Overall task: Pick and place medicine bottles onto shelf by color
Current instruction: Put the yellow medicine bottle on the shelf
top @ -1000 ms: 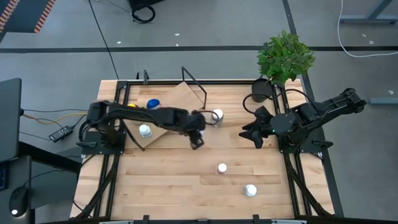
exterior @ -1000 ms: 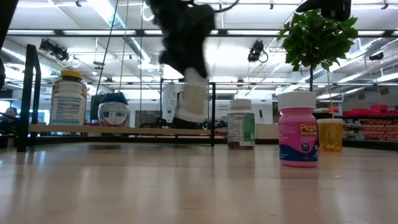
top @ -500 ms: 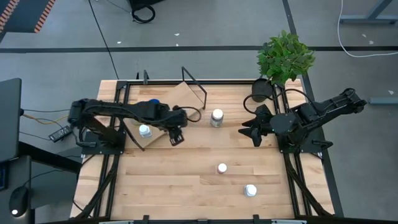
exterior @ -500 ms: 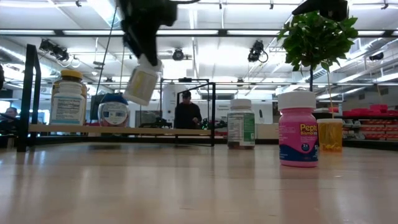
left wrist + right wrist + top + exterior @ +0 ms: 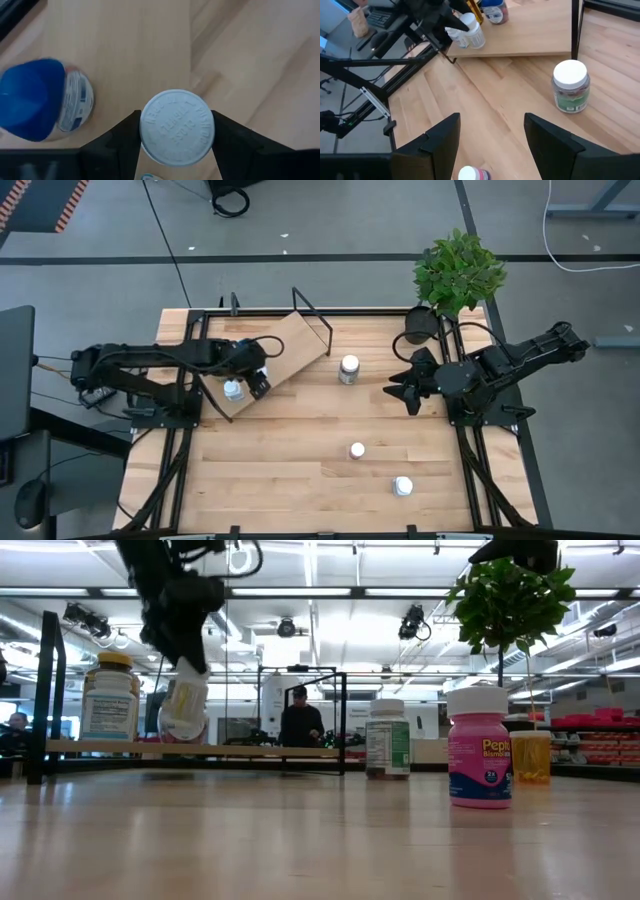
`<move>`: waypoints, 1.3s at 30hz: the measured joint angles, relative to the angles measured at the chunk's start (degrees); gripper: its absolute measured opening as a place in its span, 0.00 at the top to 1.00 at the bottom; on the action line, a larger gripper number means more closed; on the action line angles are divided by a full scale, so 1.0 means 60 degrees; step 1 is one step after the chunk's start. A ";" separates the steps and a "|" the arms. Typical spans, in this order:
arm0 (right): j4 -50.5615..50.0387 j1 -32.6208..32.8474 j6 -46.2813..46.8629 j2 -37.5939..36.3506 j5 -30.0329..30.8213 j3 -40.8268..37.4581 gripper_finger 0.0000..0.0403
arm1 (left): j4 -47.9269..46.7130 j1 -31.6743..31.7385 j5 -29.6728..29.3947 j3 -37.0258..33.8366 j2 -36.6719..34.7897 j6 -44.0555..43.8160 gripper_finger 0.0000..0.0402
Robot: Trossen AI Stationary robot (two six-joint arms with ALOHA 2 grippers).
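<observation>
My left gripper (image 5: 257,378) (image 5: 178,635) is over the light-wood shelf (image 5: 285,345), shut on a white-capped bottle (image 5: 185,700) (image 5: 177,126). On the shelf board stand a yellow-capped bottle (image 5: 110,695), a blue bottle (image 5: 35,100) (image 5: 170,722) and a white-capped one (image 5: 233,390). On the tabletop stand a green-labelled bottle (image 5: 348,368) (image 5: 571,85), a pink bottle (image 5: 480,747) and another white-capped one (image 5: 357,450). My right gripper (image 5: 405,392) (image 5: 492,145) waits open at the table's right side. My left gripper pinches the bottle at its white cap end (image 5: 150,125) between the two fingers, coming from above and pointing down. The bottle hangs tilted below the fingers (image 5: 190,660), its base (image 5: 178,732) just above the shelf board; whether it touches the board I cannot tell.
A potted plant (image 5: 458,272) stands at the table's far right corner. An orange bottle (image 5: 530,755) stands near it. The shelf's black wire frame (image 5: 315,315) rises at its ends. A person (image 5: 300,725) shows in the room behind the table. Bare tabletop lies at the near left (image 5: 250,480).
My left gripper has carried the white-capped bottle from near the table's middle toward the left edge, over the shelf. The bottle, upright a second ago, now hangs tilted close above the board beside the blue bottle.
</observation>
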 joint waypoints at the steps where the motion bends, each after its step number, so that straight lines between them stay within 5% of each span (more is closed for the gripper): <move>1: 0.0004 0.0000 0.0002 0.0000 0.0002 0.0000 0.43 | 0.0151 0.0064 0.0004 -0.0202 -0.0017 0.0019 0.49; 12: 0.0011 0.0000 0.0521 0.0000 0.0060 0.0000 0.43 | 0.1607 0.0733 -0.0040 -0.0963 -0.0094 0.0326 0.48; 39: 0.0007 -0.0002 0.0238 0.0000 0.0585 0.0000 0.43 | 0.0720 0.1156 0.0233 -0.0974 -0.0075 -0.0012 0.39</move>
